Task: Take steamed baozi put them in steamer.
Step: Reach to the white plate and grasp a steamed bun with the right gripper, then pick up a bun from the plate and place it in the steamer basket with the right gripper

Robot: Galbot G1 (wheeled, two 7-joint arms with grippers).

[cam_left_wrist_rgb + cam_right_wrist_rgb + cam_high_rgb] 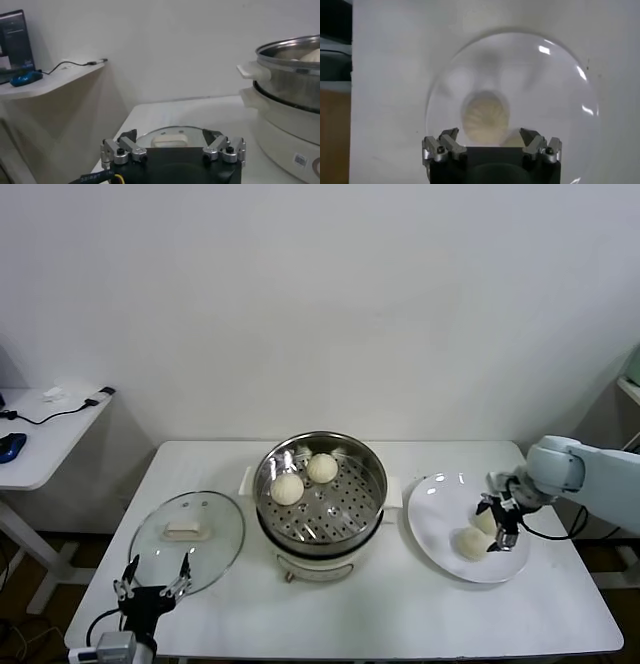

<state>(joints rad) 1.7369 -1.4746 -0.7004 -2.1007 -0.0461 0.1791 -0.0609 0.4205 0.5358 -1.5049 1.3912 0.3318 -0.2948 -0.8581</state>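
midway: right gripper [496, 527], fingers apart, hovered over a plate baozi [471, 544]; next, close, carry to steamer [320, 489].

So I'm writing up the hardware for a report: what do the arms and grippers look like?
The right arm has a smooth pale blue-grey shell. Both the left gripper and the right gripper have black bodies, silvery metal jaws with dark bolts, and thin black cables. A white-lettered label sits on the left one's cable.
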